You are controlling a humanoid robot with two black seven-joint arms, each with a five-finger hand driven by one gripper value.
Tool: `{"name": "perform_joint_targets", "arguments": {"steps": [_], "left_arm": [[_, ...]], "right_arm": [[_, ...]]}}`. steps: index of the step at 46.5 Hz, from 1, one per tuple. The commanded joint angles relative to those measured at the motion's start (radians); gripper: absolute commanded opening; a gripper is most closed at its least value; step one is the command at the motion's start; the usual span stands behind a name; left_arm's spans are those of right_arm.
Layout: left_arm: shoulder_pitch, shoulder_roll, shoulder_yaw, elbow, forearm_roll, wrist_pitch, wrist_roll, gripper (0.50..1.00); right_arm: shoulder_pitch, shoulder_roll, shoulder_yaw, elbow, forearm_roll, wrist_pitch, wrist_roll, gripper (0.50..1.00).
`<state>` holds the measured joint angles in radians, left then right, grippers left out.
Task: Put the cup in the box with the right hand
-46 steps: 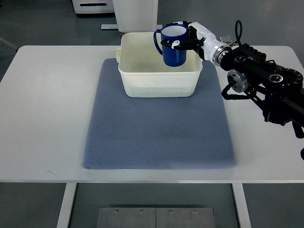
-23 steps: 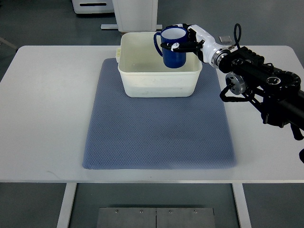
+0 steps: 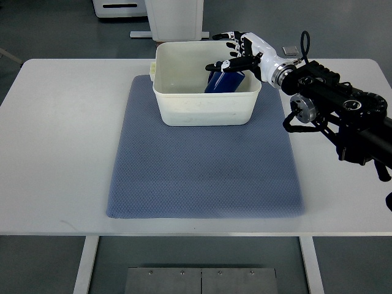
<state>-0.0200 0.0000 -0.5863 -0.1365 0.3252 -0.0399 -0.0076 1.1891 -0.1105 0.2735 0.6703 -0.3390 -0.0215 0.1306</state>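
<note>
Toward the upper middle of the frame, the cream box [image 3: 205, 92] is sitting at the far end of a grey-blue mat [image 3: 205, 159] on the white table [image 3: 55, 141]. Inside the box, right of the middle near its front wall, the blue cup [image 3: 223, 81] is lying tilted rather than standing, only partly showing above the rim. Just above it, the right hand [image 3: 236, 52] is hovering over the box's upper right corner with its fingers [image 3: 222, 65] spread and gripping nothing; whether a fingertip is touching the cup cannot be told. The cup looks rigid, smooth and probably light, likely glazed or hard plastic, so it may be slippery and could chip if knocked. If it needs righting, the best hold seems to be around the body or rim. The dark arm is reaching in from the right edge. The left hand is not showing.
</note>
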Motion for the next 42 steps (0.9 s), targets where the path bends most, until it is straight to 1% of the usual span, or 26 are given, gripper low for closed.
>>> {"name": "perform_joint_targets", "arguments": {"steps": [1,5,16,17,22,27,31,34,42], "left_arm": [[0.0,0.0,0.0,0.0,0.0,0.0,0.0,1.0],[0.0,0.0,0.0,0.0,0.0,0.0,0.0,1.0],[0.0,0.0,0.0,0.0,0.0,0.0,0.0,1.0],[0.0,0.0,0.0,0.0,0.0,0.0,0.0,1.0],[0.0,0.0,0.0,0.0,0.0,0.0,0.0,1.0],[0.0,0.0,0.0,0.0,0.0,0.0,0.0,1.0],[0.0,0.0,0.0,0.0,0.0,0.0,0.0,1.0],[0.0,0.0,0.0,0.0,0.0,0.0,0.0,1.0],[0.0,0.0,0.0,0.0,0.0,0.0,0.0,1.0]], "right_arm": [[0.007,-0.003,0.003,0.003,0.002,0.002,0.0,0.995],[0.007,-0.023,0.032,0.012,0.002,0.005,0.0,0.998],[-0.016,-0.123,0.153,0.046,0.023,0.041,-0.002,1.0],[-0.035,-0.15,0.182,0.048,0.049,0.066,-0.003,1.0],[-0.08,-0.192,0.237,0.048,0.095,0.138,-0.008,1.0],[-0.147,-0.215,0.312,0.046,0.101,0.212,-0.011,1.0],[-0.206,-0.219,0.365,0.046,0.101,0.253,-0.011,1.0],[-0.244,-0.221,0.392,0.046,0.101,0.265,-0.009,1.0],[-0.299,-0.213,0.4,0.035,0.101,0.255,-0.002,1.0]]}}
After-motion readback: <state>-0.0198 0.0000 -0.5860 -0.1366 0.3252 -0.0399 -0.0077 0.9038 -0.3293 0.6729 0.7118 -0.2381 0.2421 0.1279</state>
